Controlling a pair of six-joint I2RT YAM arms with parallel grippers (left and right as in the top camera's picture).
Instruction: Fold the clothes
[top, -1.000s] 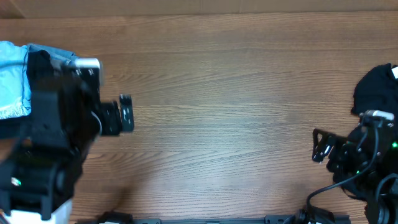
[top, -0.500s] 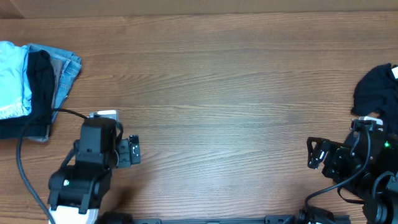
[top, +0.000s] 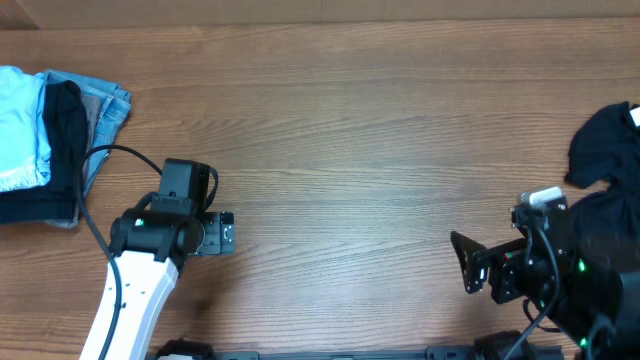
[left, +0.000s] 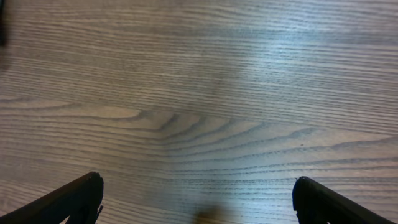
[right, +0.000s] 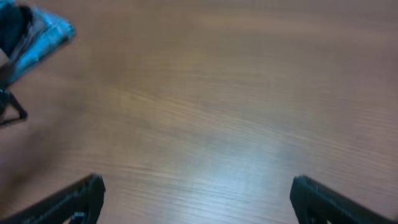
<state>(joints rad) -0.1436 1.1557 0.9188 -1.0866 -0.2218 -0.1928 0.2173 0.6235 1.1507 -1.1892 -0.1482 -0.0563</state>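
Pincers both stand spread, holding nothing: left pincer and right pincer hover over the brown wood-grain desk. Folded clothes, light blue, black and denim, lie at the far left edge, cut off. A black garment is cut off at the right edge.

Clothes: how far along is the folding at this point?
Done, it seems: a neat stack of light blue, black and denim pieces at the far left. In hand: nothing; left gripper and right gripper are open over the bare table. Left: a crumpled black garment at the right edge.
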